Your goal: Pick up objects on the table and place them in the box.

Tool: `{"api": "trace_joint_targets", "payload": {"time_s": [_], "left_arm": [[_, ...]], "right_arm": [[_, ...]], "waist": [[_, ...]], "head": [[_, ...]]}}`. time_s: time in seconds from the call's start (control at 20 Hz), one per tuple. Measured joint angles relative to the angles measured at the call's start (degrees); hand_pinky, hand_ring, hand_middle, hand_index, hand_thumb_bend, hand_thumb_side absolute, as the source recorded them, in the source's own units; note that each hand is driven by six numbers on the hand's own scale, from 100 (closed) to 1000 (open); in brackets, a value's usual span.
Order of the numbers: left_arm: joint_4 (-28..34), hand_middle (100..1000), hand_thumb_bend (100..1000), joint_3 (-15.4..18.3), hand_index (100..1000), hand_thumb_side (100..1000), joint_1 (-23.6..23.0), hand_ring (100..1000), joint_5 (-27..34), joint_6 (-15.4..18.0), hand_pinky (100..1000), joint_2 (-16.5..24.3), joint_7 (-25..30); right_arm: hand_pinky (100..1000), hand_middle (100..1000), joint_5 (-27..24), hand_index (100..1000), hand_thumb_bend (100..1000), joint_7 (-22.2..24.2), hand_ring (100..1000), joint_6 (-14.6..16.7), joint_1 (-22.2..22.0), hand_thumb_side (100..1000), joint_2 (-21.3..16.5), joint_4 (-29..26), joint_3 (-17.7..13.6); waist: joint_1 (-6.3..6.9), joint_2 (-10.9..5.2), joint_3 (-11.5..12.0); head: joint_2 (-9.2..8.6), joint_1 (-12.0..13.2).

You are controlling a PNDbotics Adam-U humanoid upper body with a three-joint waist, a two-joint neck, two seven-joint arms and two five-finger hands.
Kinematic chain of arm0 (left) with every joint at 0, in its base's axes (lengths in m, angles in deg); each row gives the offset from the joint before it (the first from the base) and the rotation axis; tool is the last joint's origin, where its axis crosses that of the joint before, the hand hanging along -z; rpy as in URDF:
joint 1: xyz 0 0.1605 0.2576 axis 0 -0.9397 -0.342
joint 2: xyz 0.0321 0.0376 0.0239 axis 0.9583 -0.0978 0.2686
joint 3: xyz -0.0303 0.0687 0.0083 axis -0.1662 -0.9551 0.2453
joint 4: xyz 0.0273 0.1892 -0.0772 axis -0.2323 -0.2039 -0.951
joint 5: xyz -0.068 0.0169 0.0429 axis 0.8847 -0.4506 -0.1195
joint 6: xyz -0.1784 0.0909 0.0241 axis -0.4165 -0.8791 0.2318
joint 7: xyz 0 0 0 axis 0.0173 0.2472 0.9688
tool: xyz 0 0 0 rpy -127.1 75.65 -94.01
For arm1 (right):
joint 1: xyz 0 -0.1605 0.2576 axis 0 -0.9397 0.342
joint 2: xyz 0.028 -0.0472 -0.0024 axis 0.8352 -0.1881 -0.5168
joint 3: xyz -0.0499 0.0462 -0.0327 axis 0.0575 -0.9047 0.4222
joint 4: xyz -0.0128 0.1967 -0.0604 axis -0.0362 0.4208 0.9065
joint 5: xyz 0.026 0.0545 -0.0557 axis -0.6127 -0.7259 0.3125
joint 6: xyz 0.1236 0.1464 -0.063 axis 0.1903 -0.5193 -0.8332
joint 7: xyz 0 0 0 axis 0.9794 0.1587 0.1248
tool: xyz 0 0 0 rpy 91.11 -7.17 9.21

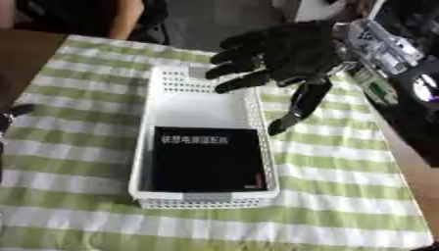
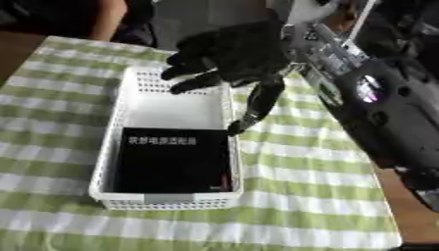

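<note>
Right robot hand (image 1: 287, 51) hovers, fingers spread, holding nothing, over far end of white perforated plastic box (image 1: 146, 147), flat black book-shaped item (image 1: 206, 159) inside, mid-desk (image 1: 343, 166).

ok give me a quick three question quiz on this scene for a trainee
1. True or false: the black box lies inside the white basket.
2. Which hand hangs over the basket's far end: A left, B right?
3. Fill in: the tablecloth is checked green and ____.

Key: 1 true. 2 B, the right hand, fingers spread and holding nothing. 3 white.
</note>
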Motion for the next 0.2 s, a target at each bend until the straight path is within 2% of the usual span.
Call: {"api": "trace_joint_targets", "payload": {"time_s": [0.2], "left_arm": [[0.00,1000,175,0.01,886,1000,0.00,1000,0.00,0.00,778,0.00,0.00]], "right_arm": [[1000,1000,0.11,1000,541,-1.47,1000,-1.73,-0.03,682,-3.78,-2.38,-3.61]], "waist": [[0.00,0.00,-0.34]], "head": [[-0.01,0.05]]}}
